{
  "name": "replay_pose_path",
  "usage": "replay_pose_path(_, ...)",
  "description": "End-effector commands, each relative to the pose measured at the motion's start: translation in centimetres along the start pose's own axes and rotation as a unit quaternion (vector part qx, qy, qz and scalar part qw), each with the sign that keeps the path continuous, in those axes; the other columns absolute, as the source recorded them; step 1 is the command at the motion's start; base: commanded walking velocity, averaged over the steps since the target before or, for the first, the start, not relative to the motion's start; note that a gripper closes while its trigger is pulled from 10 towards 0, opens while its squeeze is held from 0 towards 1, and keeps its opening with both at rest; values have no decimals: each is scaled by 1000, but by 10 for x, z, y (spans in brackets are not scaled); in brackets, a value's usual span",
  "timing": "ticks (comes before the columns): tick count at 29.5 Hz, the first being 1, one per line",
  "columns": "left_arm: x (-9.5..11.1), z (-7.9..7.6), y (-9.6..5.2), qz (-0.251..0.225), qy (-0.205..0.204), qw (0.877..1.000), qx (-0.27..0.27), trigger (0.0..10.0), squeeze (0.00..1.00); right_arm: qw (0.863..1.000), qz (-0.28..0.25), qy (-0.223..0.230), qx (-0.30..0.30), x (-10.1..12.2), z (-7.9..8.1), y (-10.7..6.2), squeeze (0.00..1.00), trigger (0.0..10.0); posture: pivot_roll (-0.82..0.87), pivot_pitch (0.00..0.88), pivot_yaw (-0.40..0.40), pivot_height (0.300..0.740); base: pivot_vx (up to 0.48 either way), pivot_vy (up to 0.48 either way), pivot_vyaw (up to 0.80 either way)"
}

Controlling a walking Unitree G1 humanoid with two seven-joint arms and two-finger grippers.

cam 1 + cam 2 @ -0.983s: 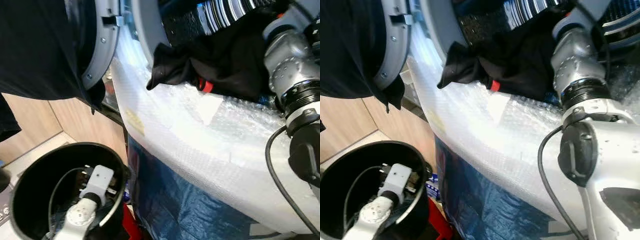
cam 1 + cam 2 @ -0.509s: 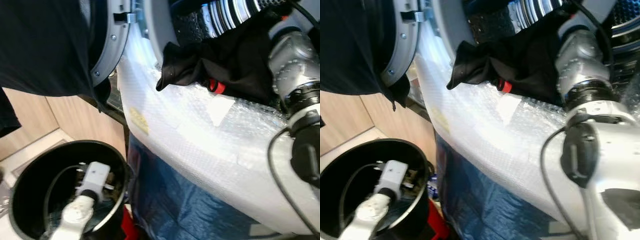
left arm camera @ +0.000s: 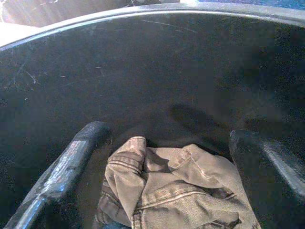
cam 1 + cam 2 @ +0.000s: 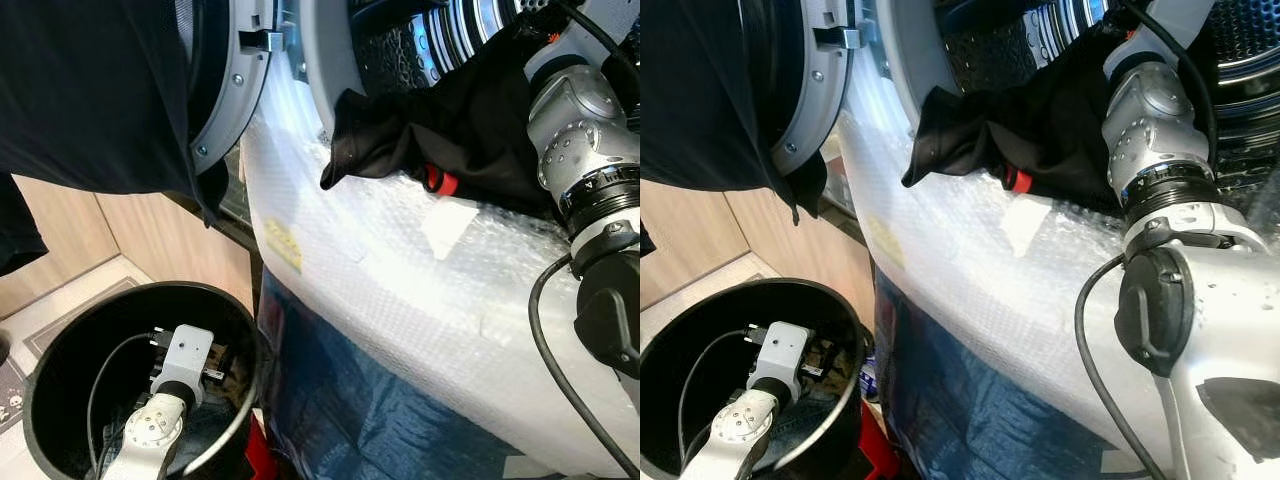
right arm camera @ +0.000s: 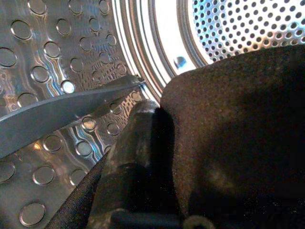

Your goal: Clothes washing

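Your washing machine (image 4: 400, 280), wrapped in bubble film, filled the scene. A black garment (image 4: 470, 130) hung over its door rim, half inside the drum (image 5: 71, 57). Your right tool (image 5: 138, 143) was inside the drum, pinching that garment. Beside the machine, your left tool (image 3: 162, 157) was spread over a tan garment (image 3: 176, 186) in the black bucket (image 4: 60, 350). The black garment could snag on the rim and slide out.

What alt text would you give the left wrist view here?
The left gripper, fingers spread open, reaches down inside a black bin toward a crumpled beige denim garment lying at the bottom between the two fingers, not yet gripped.
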State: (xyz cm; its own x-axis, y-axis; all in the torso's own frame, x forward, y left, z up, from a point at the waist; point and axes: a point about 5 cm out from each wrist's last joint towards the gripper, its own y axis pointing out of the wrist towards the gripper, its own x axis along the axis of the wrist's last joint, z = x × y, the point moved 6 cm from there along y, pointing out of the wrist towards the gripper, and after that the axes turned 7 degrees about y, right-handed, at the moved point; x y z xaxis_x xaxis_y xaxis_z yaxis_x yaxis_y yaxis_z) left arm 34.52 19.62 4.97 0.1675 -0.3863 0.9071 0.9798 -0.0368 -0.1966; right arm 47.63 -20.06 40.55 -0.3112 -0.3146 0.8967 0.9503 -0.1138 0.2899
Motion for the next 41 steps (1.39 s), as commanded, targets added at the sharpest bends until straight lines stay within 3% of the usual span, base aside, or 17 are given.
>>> replay_pose_path(1, 5, -2, -1, -10, 3, 1000, -4, 10000, 0, 1000, -7, -1, 5, 5, 2, 0, 0, 10000, 172, 51, -88, 740, 0, 0, 0)
replay_pose_path(12, 7, -5, 0, -13, 1, 1000, -11, 10000, 0, 1000, -17, -4, -12, 14, -2, 1, 0, 10000, 167, 53, -84, 740, 0, 0, 0)
replay_pose_path(16, 8, -7, 0, -14, -1, 1000, -14, 10000, 0, 998, -37, 36, -20, 38, -5, 1, 0, 10000, 167, 53, -81, 740, 0, 0, 0)
replay_pose_path(21, 9, -4, -1, -16, -3, 1000, -8, 10000, 0, 983, -148, 77, -78, 119, -25, -9, 0, 10000, 180, 54, -93, 740, 0, 0, 0)
replay_pose_path(22, 8, -4, -1, -15, -3, 1000, -7, 10000, 0, 975, -181, 60, -110, 143, -36, -16, 0, 10000, 179, 55, -95, 740, 0, 0, 0)
replay_pose_path(27, 7, -5, -2, -13, -3, 1000, -6, 10000, 0, 955, -224, 13, -192, 172, -65, -32, 0, 10000, 179, 55, -97, 740, 0, 0, 0)
replay_pose_path(29, 9, -3, -1, -17, -4, 1000, -2, 10000, 0, 935, -251, -7, -252, 185, -89, -45, 0, 10000, 175, 55, -96, 740, 0, 0, 0)
replay_pose_path(33, 10, -3, 0, -18, -3, 1000, -3, 10000, 0, 925, -261, -4, -275, 188, -101, -51, 0, 10000, 175, 55, -96, 740, 0, 0, 0)
replay_pose_path(35, 10, -5, 1, -17, -3, 1000, -6, 10000, 0, 951, -223, -22, -212, 168, -80, -34, 0, 10000, 162, 52, -92, 740, 0, 0, 0)
replay_pose_path(37, 11, -7, 1, -17, -2, 1000, -11, 10000, 0, 965, -200, -28, -168, 153, -64, -25, 0, 10000, 157, 53, -87, 740, 0, 0, 0)
replay_pose_path(38, 11, -9, 2, -17, -1, 1000, -15, 10000, 0, 976, -171, -42, -131, 133, -48, -16, 0, 10000, 160, 55, -83, 740, 0, 0, 0)
replay_pose_path(41, 10, -9, 2, -16, -2, 1000, -17, 10000, 0, 984, -129, -76, -93, 103, -30, -7, 0, 10000, 157, 54, -83, 740, 0, 0, 0)
